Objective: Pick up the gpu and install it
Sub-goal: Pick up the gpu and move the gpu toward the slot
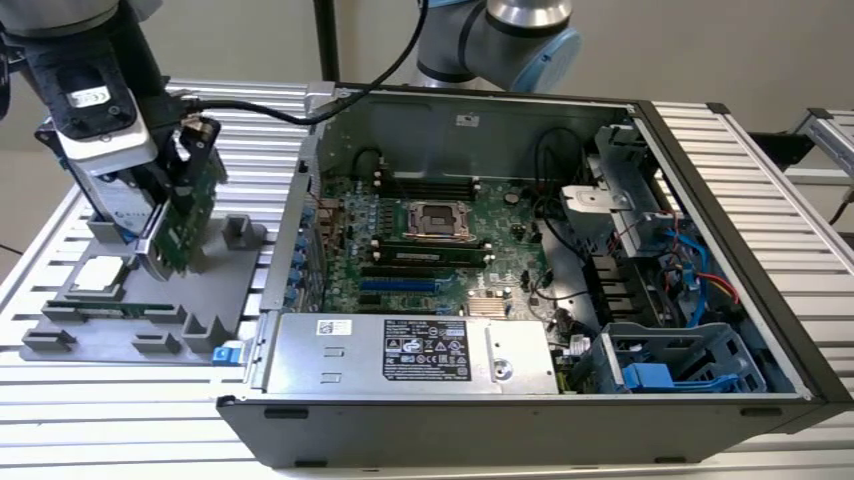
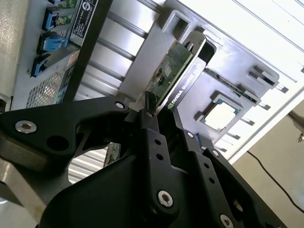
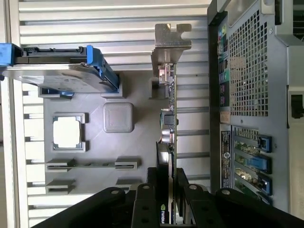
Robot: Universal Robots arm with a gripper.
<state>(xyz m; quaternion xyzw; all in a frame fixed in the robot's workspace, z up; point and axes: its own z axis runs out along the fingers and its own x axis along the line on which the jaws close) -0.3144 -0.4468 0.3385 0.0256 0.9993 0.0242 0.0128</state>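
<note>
The gpu [image 1: 180, 215] is a green card with a black cooler, standing on edge over the grey parts tray [image 1: 200, 295] at the exterior view's left. My gripper [image 1: 158, 190] is shut on the card's upper edge. In the first wrist view the gpu [image 3: 169, 118] shows edge-on, its silver bracket [image 3: 171, 40] at the far end, and the black fingers [image 3: 145, 199] clamp both faces. The second wrist view shows the fingers [image 2: 154, 137] pinching the gpu [image 2: 176, 78] above the tray [image 2: 237, 71]. Whether the card touches the tray I cannot tell.
The open computer case [image 1: 534, 425] lies to the exterior view's right, with the motherboard [image 1: 427, 240], blue slots [image 1: 400, 285] and power supply [image 1: 400, 350] inside. On the tray [image 3: 142, 109] are a silver hard drive with blue rails [image 3: 57, 71], a processor [image 3: 66, 130] and a memory stick [image 3: 92, 165].
</note>
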